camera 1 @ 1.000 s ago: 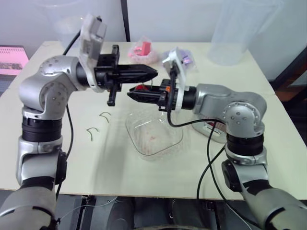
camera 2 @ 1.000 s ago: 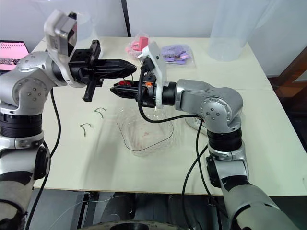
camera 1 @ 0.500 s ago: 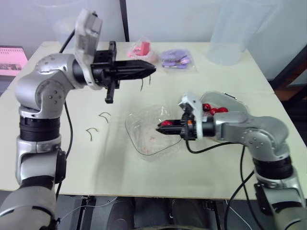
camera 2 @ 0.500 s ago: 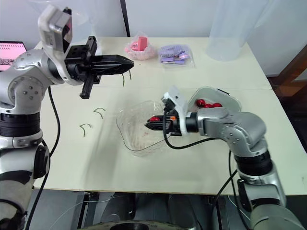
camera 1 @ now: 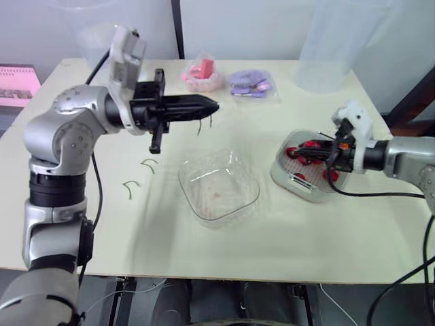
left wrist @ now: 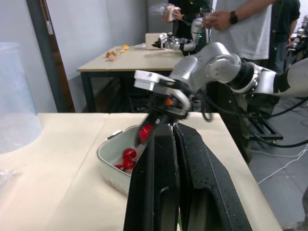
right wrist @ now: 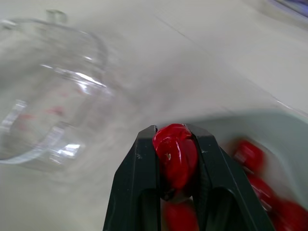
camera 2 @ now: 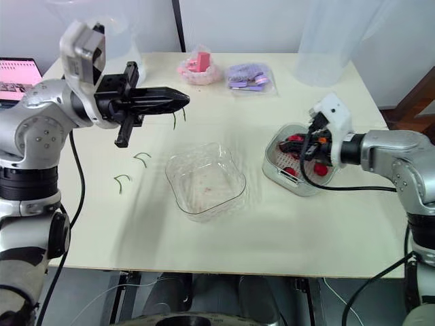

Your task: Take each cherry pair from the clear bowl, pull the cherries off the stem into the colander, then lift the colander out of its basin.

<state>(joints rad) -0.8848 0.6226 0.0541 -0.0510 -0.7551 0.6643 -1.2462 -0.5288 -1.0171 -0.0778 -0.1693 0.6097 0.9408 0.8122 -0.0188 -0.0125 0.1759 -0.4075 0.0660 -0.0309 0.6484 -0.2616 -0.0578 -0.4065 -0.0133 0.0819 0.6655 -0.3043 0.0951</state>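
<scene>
Left eye view, read from the robot's left across.

- Left gripper [camera 1: 212,106]: raised over the table [camera 1: 163,238], aimed across at the other arm. The wrist view shows its fingers [left wrist: 161,168] pinched to a sliver. They nip a green stem [camera 1: 201,123], which forks and dangles under the tips with no fruit on it.
- Loose stems [camera 1: 149,163]: two curled green pieces flat on the table. They lie below this gripper and back from its tips, well apart from the dangling one.
- Clear bowl [camera 1: 192,193]: sits on the table below and just ahead of the left tips, between the two grippers. No cherry pair in it, only faint red smears on its floor.
- Pink packet [camera 1: 202,73] and purple packet [camera 1: 249,83]: lie side by side at the far edge, beyond the left tips.
- Colander [camera 1: 299,191]: on the table directly under the right gripper, well apart from the bowl. It holds several loose cherries [camera 1: 300,176]. I cannot tell its wall from the basin's.
- Right gripper [camera 2: 293,144]: hangs low over the colander, pointing back toward the bowl. Its fingers [right wrist: 144,168] are narrowed around one red cherry [right wrist: 175,154], gripped on both sides at the tips. More red fruit lies blurred just beneath.
- Whether that held cherry touches the ones below, I cannot tell.
- Left wrist view, behind the right arm: a person [left wrist: 245,24] in a pale shirt stands by another table.
</scene>
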